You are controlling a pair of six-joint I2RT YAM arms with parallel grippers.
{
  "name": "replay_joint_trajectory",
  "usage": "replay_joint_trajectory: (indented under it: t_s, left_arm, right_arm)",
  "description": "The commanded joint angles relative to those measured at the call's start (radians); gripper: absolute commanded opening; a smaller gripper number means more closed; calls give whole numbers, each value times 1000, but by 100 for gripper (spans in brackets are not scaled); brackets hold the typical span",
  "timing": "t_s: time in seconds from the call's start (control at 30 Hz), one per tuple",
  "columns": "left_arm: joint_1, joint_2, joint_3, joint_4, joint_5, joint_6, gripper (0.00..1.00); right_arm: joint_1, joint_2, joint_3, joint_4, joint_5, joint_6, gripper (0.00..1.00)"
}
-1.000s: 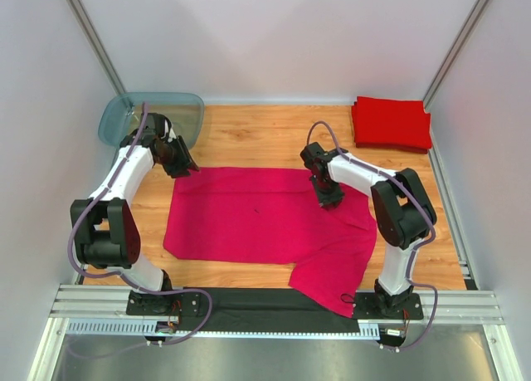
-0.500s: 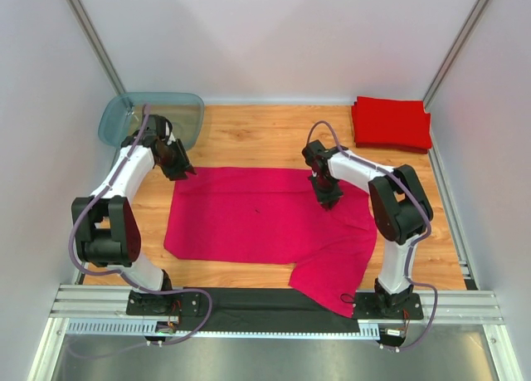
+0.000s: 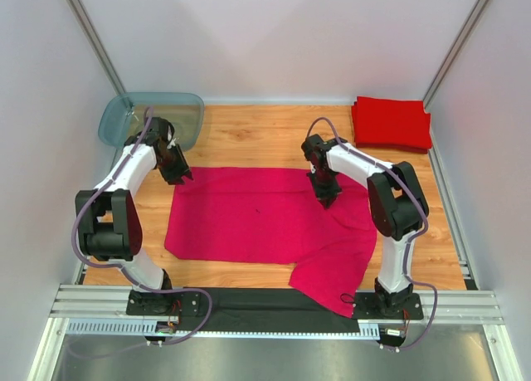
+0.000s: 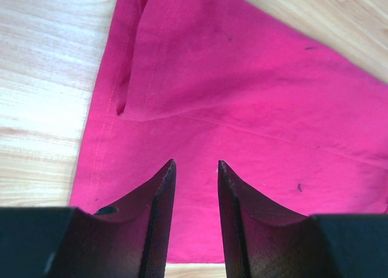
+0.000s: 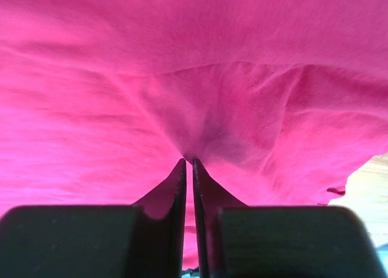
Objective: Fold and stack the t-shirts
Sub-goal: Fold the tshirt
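We are pinching the wrinkled, partly folded magenta-pink cloth t-shirt [image 3: 249, 219] in our right gripper [image 5: 188, 161], left gripper [image 4: 196, 163] hanging parted

I eased the right gripper [image 3: 323, 198], jaws pinched on the magenta-pink t-shirt [image 3: 249, 219], slightly left and farther back. The left gripper [image 3: 179, 173] slid a little left, toward that shirt's far-left corner, its elbow shifting slightly inward.
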Motion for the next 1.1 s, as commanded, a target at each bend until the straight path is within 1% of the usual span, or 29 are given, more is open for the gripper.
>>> replay_joint_trajectory:
  t_s: [0.0,0.07,0.13,0.2,0.33,0.47,0.53,0.63,0.77,0.87,0.97,1.0,1.07]
  left_arm:
    - [0,3,1,-19,-18,19,41]
    - [0,1,1,-16,-16,16,41]
    - [2,6,2,-15,-15,16,41]
    - [2,7,7,-16,-9,13,41]
    - [0,12,10,-18,-1,13,40]
    - [0,21,5,-15,-16,17,40]
    - [0,36,4,-16,-25,19,41]
    - [0,70,5,-21,-56,23,40]
    - [0,115,18,-42,-93,25,40]
    - [0,135,25,-45,-95,17,40]
    - [0,142,33,-45,-91,19,40]
    - [2,144,36,-48,-93,20,40]
    - [0,148,50,-59,-104,25,40]
  right_arm:
    - [-2,24,18,-27,31,4,7]
    - [-4,27,20,-30,35,4,8]
    - [-4,19,14,-21,52,6,14]
    - [-2,13,4,-10,68,6,16]
    - [-2,19,-6,-1,92,9,15]
    - [-2,30,-20,19,80,12,15]
    - [-2,42,-23,25,65,18,10]
    - [-2,38,9,-16,46,39,0]
    - [-4,3,95,-142,34,75,0]
    - [-16,10,113,-180,-15,93,0]
    - [-27,21,99,-153,-64,110,0]
    - [-28,21,87,-141,-108,115,0]
    - [-28,22,82,-115,-132,122,0]
